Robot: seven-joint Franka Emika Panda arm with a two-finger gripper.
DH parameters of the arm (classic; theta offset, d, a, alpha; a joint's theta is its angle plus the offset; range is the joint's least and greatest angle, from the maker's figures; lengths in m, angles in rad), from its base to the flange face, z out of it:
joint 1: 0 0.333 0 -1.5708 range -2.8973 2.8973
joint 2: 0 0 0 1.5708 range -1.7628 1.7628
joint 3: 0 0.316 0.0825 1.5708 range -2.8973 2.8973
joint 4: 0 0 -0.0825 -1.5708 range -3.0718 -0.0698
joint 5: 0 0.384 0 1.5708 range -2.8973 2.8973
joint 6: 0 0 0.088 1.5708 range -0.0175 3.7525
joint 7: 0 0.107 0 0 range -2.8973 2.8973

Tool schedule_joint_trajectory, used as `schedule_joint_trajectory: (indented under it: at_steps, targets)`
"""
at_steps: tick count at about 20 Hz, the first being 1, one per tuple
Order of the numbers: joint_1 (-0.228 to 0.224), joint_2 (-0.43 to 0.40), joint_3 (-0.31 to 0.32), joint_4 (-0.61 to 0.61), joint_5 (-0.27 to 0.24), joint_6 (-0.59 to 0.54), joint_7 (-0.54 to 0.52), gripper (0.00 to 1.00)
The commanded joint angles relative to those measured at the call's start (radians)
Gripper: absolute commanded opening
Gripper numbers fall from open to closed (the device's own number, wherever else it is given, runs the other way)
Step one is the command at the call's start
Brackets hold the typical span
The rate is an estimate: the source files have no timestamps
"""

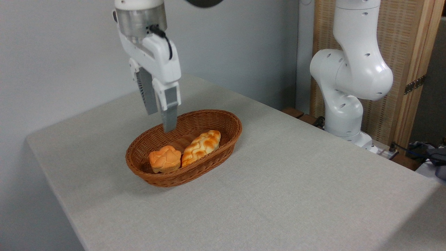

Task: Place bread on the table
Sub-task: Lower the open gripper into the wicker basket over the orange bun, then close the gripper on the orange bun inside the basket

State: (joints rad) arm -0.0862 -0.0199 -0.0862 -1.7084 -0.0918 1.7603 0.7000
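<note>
The bread (165, 159), a small orange-golden bun with a lobed top, lies in the near-left end of a brown wicker basket (238, 129) on the table (285, 198). My gripper (161, 122) hangs above the basket's far-left rim, behind and above the bun. Its two grey fingers (169, 118) point down, stand apart, and hold nothing. The gripper touches neither the bun nor the basket.
A longer pale braided loaf (202, 142) lies beside the bun in the basket. The white arm base (348, 80) stands at the table's far right edge, in front of a wooden screen. Cables lie at the far right.
</note>
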Motion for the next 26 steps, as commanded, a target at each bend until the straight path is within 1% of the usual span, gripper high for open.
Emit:
schedule_joint_trajectory:
  at_steps: [1, 4, 6, 8, 13, 16, 17, 18, 19, 22, 24, 25, 26]
  targets:
    - [0.000, -0.032, -0.017, -0.100, -0.019, 0.115, 0.004, 1.00]
    - [-0.015, -0.025, -0.032, -0.164, -0.008, 0.204, 0.006, 1.00]
    - [-0.017, -0.009, -0.038, -0.186, -0.008, 0.234, 0.006, 1.00]
    - [-0.040, 0.006, -0.040, -0.203, -0.009, 0.242, 0.006, 1.00]
    - [-0.049, 0.029, -0.044, -0.221, -0.006, 0.263, 0.009, 1.00]
    - [-0.053, 0.040, -0.046, -0.254, -0.005, 0.300, 0.010, 1.00]
    - [-0.053, 0.040, -0.046, -0.258, 0.009, 0.300, 0.015, 1.00]
    - [-0.055, 0.041, -0.046, -0.258, 0.035, 0.303, 0.015, 1.00]
    - [-0.064, 0.046, -0.046, -0.261, 0.050, 0.303, 0.013, 1.00]
    - [-0.070, 0.061, -0.046, -0.286, 0.052, 0.335, 0.013, 1.00]
    - [-0.089, 0.089, -0.046, -0.292, 0.052, 0.366, 0.004, 1.00]
    - [-0.090, 0.098, -0.046, -0.292, 0.052, 0.370, 0.004, 1.00]
    - [-0.090, 0.100, -0.046, -0.295, 0.052, 0.370, 0.006, 0.97]
